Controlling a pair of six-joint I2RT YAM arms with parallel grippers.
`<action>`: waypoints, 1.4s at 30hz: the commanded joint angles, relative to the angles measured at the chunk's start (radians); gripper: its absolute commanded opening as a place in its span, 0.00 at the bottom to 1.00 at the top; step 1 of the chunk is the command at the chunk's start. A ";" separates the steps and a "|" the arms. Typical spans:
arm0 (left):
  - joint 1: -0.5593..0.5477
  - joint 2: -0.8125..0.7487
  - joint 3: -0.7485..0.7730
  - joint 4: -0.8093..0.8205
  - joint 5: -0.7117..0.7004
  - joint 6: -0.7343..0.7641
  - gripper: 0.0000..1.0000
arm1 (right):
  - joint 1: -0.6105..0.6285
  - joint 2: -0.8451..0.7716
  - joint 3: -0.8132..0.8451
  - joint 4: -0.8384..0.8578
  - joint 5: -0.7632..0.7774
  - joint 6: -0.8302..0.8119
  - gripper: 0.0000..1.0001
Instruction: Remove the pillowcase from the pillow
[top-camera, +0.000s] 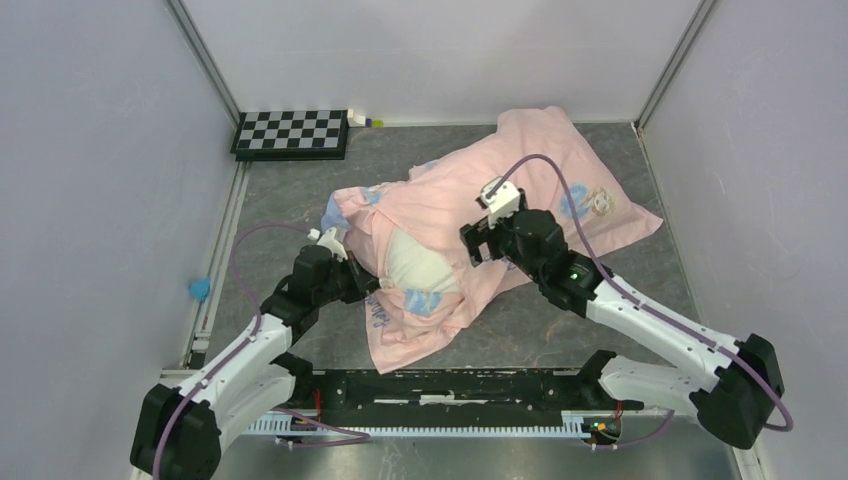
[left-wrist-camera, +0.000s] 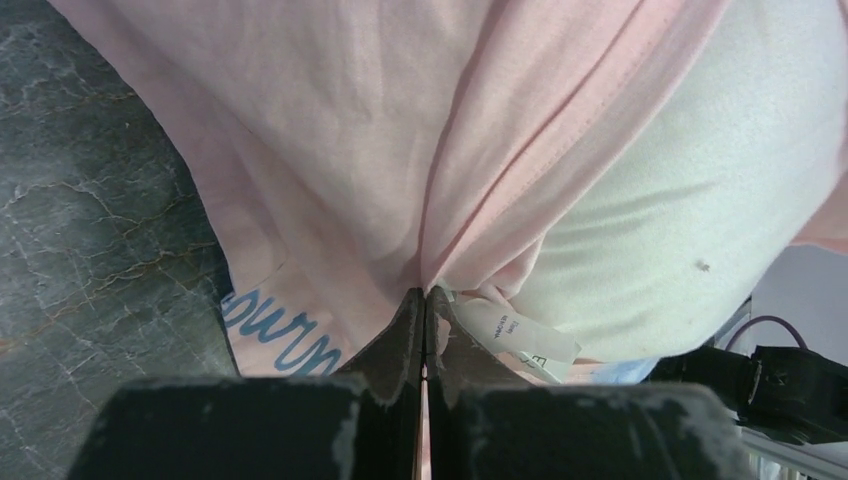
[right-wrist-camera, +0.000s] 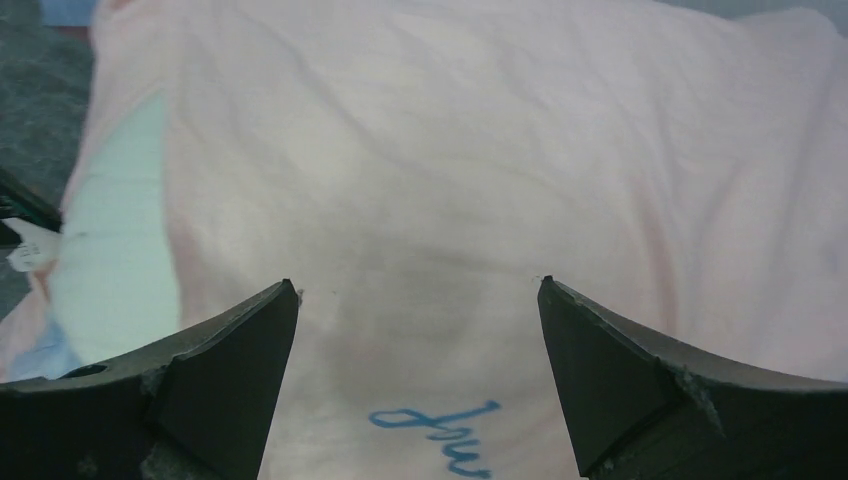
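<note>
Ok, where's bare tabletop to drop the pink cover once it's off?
Bare grey marbled tabletop lies between the black-and-white checkerboard and the pale pink fabric pillowcase, and along the right wall. The centre is crowded: plump cream-white pillow, left gripper clamping fabric, right gripper open.

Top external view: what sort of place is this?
Probably a robot lab test cell: white panel walls box in a grey table, a checkerboard lies in the far corner, and a left arm and right arm bolted at the near edge reach over a pillowcase.
</note>
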 joint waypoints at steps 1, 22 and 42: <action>0.002 -0.055 -0.025 -0.043 0.067 -0.027 0.02 | 0.096 0.078 0.093 0.038 0.001 -0.053 0.98; 0.003 -0.092 -0.030 -0.071 -0.001 -0.050 0.02 | 0.014 0.329 0.183 0.009 0.486 0.010 0.98; 0.002 -0.088 -0.048 -0.044 0.021 -0.055 0.02 | -0.165 0.042 0.112 -0.037 -0.124 -0.044 0.94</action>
